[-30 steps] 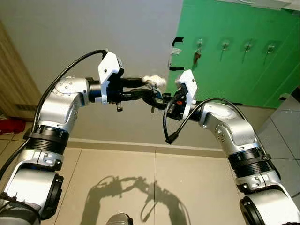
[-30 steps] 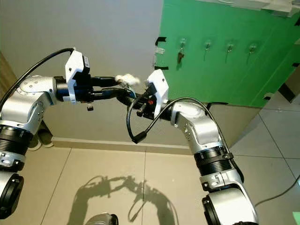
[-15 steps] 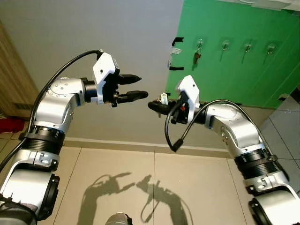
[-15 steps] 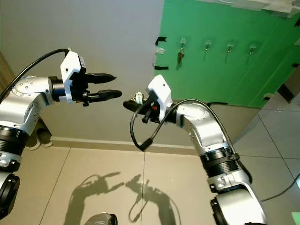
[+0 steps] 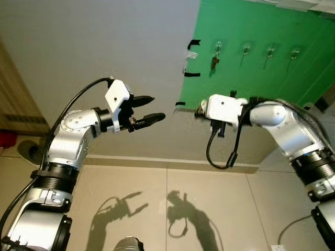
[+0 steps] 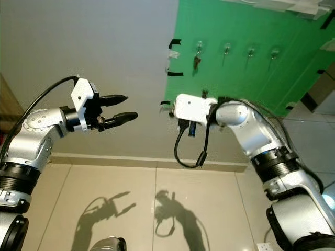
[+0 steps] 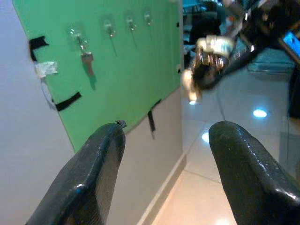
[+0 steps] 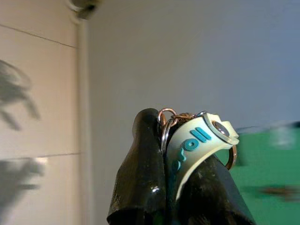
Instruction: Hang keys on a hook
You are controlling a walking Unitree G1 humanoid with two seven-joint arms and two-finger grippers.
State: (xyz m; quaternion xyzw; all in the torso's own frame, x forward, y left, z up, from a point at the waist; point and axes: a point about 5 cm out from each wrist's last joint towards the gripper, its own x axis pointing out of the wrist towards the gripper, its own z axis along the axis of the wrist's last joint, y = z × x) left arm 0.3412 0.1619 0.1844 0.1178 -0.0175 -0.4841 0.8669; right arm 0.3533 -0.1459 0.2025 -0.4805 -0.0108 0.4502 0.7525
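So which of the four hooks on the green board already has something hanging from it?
The hook nearest the grey wall, leftmost of the row, has a dark key dangling below it; the other three hooks are bare.

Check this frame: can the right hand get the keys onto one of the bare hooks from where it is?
Probably yes. The right hand grips the keys in open air before the green board; nothing blocks the bare hooks, but the arm must rise.

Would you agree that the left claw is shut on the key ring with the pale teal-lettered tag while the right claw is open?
Not quite: the sides are swapped. The right claw is shut on the key ring with the pale teal-lettered tag, as the right wrist view shows, while the left claw is open.
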